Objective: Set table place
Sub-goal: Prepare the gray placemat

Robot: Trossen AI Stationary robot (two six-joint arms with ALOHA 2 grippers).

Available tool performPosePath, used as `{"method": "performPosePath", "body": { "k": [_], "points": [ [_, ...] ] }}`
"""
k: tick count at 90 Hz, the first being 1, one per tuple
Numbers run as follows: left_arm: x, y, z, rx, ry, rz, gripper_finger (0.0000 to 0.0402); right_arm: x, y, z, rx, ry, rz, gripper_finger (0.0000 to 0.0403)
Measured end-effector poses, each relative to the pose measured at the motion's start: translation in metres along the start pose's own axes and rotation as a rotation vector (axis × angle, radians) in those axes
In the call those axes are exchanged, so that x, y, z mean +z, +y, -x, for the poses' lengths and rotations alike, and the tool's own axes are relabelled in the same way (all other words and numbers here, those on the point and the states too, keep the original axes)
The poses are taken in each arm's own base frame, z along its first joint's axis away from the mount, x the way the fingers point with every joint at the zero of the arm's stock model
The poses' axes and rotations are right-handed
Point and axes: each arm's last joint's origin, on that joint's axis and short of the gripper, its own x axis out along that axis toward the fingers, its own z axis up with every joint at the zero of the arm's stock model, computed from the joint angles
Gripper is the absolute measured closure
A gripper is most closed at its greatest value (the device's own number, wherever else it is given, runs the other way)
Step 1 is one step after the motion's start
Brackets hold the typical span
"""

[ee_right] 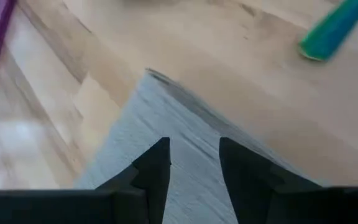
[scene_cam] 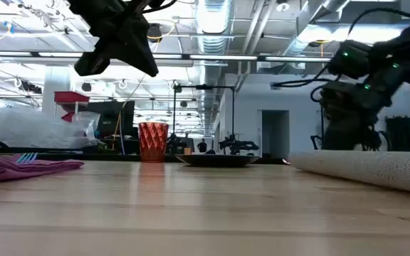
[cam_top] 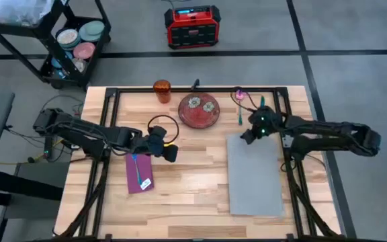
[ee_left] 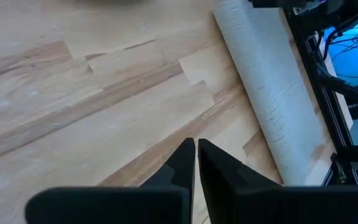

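Left gripper point(ee_left: 195, 163): jaws pressed together, nothing between them, held above bare planks at centre-left of the high view, just right of the purple napkin point(cam_top: 140, 173). Right gripper point(ee_right: 194, 167): jaws parted, empty, over the upper-left corner of the grey placemat point(cam_top: 255, 176). Placemat lies in the right half of the high view, long axis running top to bottom of the frame; its lower edge sits close to the table's point(cam_top: 193, 202) near edge, and its right edge is near the table's right side. In the low view the mat's near edge looks lifted or curled. Napkin at lower left, long axis also top to bottom, with a blue utensil point(cam_top: 139, 170) on it and a small pale tag; its writing is too small to read. Along the top edge of the table: orange cup point(cam_top: 162, 89), red plate point(cam_top: 199, 111) right of it, then pink utensil point(cam_top: 239, 95) and teal utensil point(cam_top: 239, 115) near the right gripper. Broad open planks between napkin and placemat. Beyond the table: a red box point(cam_top: 192, 27), a black cart point(cam_top: 66, 47) at upper left.
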Motion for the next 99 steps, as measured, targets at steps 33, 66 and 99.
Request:
{"method": "performPosePath", "body": {
  "k": [33,66,99],
  "points": [
    [0.001,-0.006,0.0,-0.06,-0.017,0.04,0.0399,-0.02,0.007,-0.037,-0.069,0.265,0.088,0.0276],
    [0.001,-0.007,0.001,-0.072,-0.017,0.074,0.0399,0.015,0.042,-0.08,0.062,0.14,0.057,0.0276],
    [0.014,-0.014,-0.001,-0.148,-0.111,0.1,0.0399,0.081,0.092,-0.082,0.29,0.089,0.132,0.0276]
  ]
}}
